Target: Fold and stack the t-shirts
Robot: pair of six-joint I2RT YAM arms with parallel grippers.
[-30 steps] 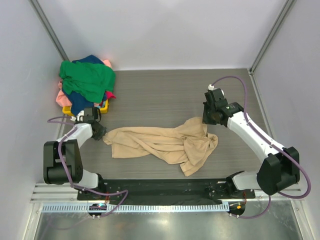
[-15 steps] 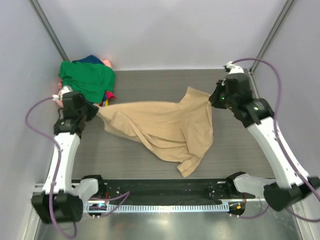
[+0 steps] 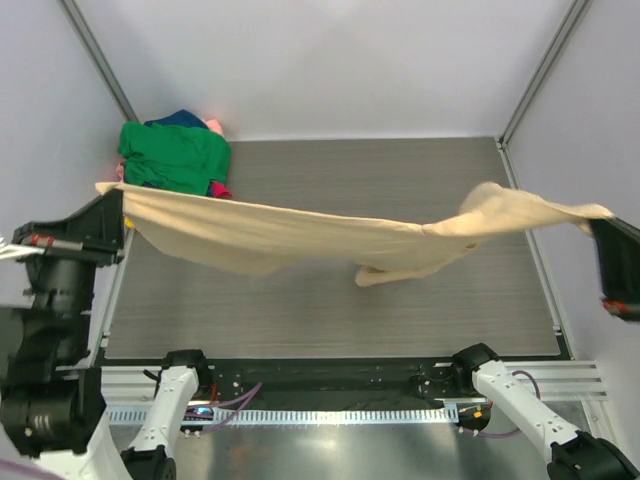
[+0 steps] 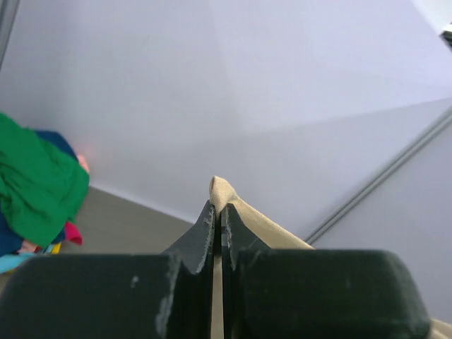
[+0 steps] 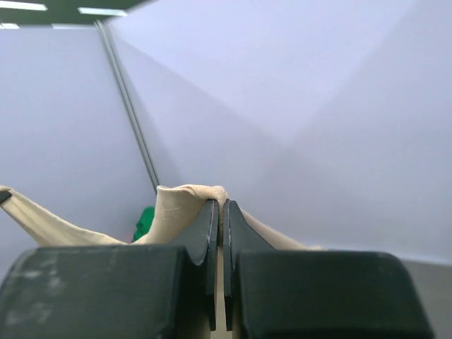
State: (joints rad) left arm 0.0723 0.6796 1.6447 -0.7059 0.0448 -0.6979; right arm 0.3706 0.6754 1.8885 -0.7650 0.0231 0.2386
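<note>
above the table [image 3: 330, 310], the tan t-shirt [image 3: 300, 235] hangs stretched between the two arms; it sags in the middle, and one loose part droops lower near the centre; none of it visibly rests on the surface; the left gripper [image 4: 217, 212] is clenched on one edge of the cloth at the left side, with a small tan peak poking up past its fingertips; the right gripper [image 5: 219, 208] is likewise clamped on the opposite edge at the far right, with a fold of fabric bunched over its tips; by my reading the task is barely begun: this shirt is only being spread out, with no fold made and nothing stacked; the green t-shirt [image 3: 175, 155] lies heaped in the far left corner over a navy one [image 3: 180, 118] and a pink one [image 3: 213, 126], all crumpled; laying flat, folding and stacking remain for every shirt; no brand, label or writing can be read in any view.
</note>
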